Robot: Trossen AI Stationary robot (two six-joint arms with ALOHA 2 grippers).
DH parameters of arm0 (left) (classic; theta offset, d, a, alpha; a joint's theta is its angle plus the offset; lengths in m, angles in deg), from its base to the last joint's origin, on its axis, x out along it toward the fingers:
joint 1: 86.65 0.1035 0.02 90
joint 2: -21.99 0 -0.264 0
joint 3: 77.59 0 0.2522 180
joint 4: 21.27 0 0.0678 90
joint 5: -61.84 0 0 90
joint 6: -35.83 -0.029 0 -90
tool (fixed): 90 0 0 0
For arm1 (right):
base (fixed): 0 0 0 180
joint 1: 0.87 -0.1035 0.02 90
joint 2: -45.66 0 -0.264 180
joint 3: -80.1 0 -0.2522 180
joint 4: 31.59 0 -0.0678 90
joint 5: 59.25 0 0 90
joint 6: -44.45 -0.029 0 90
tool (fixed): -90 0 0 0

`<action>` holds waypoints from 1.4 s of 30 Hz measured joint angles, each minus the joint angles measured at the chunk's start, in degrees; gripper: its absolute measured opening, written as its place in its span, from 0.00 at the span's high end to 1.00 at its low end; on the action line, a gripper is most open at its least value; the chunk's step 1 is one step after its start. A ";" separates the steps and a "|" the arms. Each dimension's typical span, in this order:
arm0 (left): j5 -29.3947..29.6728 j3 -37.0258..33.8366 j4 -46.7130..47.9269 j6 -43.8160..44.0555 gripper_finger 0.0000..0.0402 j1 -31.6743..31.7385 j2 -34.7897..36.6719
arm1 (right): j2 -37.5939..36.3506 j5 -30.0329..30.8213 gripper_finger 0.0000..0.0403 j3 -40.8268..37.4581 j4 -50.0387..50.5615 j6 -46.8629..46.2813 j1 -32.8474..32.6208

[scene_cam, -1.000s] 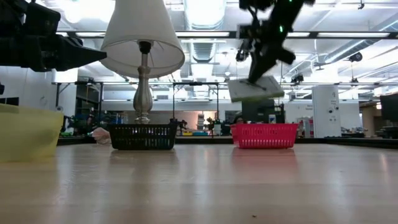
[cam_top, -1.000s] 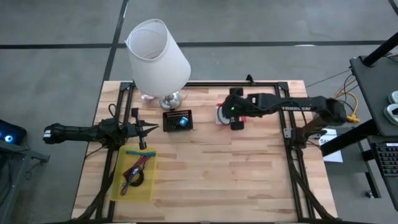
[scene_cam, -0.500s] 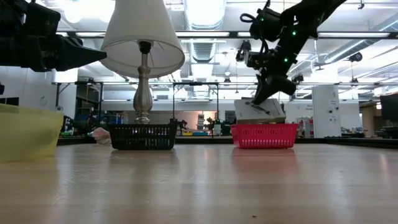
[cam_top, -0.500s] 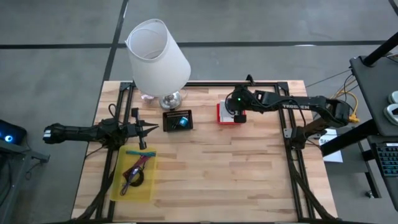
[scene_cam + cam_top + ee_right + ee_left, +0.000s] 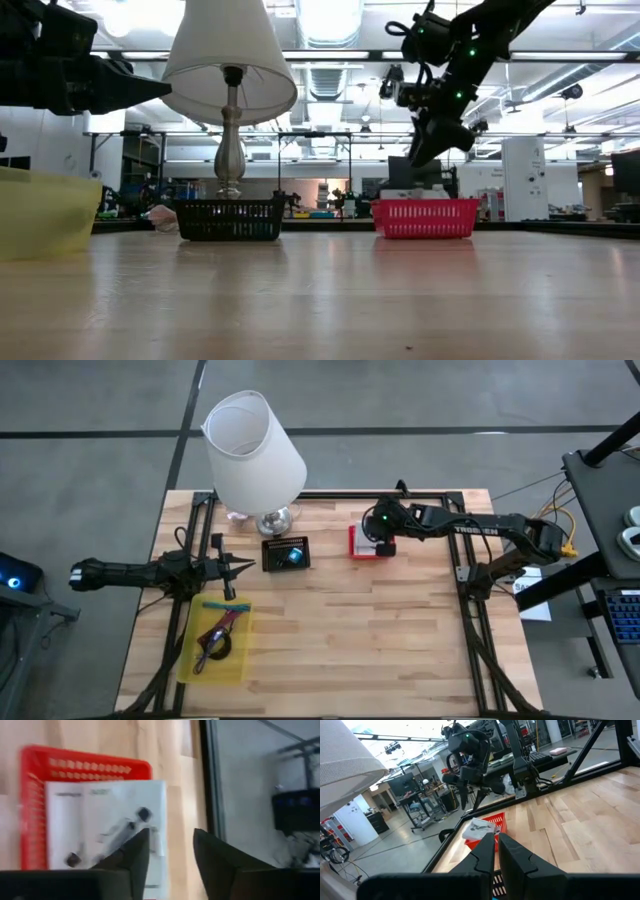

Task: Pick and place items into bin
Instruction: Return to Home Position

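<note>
**White box (image 5: pixel 105 820) lies in the red bin (image 5: pixel 353 544)**

From above, the right tool (image 5: pixel 381 546) hangs over the red bin. From low down, it is just above that bin. Its own camera shows its fingers open. The left tool (image 5: pixel 496 839), far from the red bin, is closed and empty.

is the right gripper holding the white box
No, the white box lies flat in the red bin, and the right gripper hovers open and empty above it.
</note>
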 joint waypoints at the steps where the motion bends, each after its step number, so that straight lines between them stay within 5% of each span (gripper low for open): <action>1: 0.00 0.00 0.00 -0.01 0.98 0.00 0.00 | 0.00 1.20 0.64 0.12 0.15 -0.04 0.00; 6: 0.02 0.00 0.02 0.00 0.98 -0.04 0.00 | -0.56 -0.07 0.58 2.02 1.45 -5.56 -0.05; 12: 0.00 0.00 0.00 -0.02 0.98 -0.04 0.00 | -4.82 -26.79 0.60 -0.09 -8.55 -12.83 -0.25; 15: 0.01 0.00 0.00 -0.02 0.98 -0.02 0.00 | -8.08 -32.28 0.62 -5.54 -20.54 -14.85 -1.69; 24: 0.00 0.00 0.00 -0.01 0.98 -0.02 0.03 | -19.41 -21.00 0.72 -29.17 -49.64 -20.40 -9.91; 42: 0.02 -0.07 0.03 3.93 0.98 0.00 -0.40 | -58.30 -16.91 0.89 -51.31 -46.60 -22.09 -13.73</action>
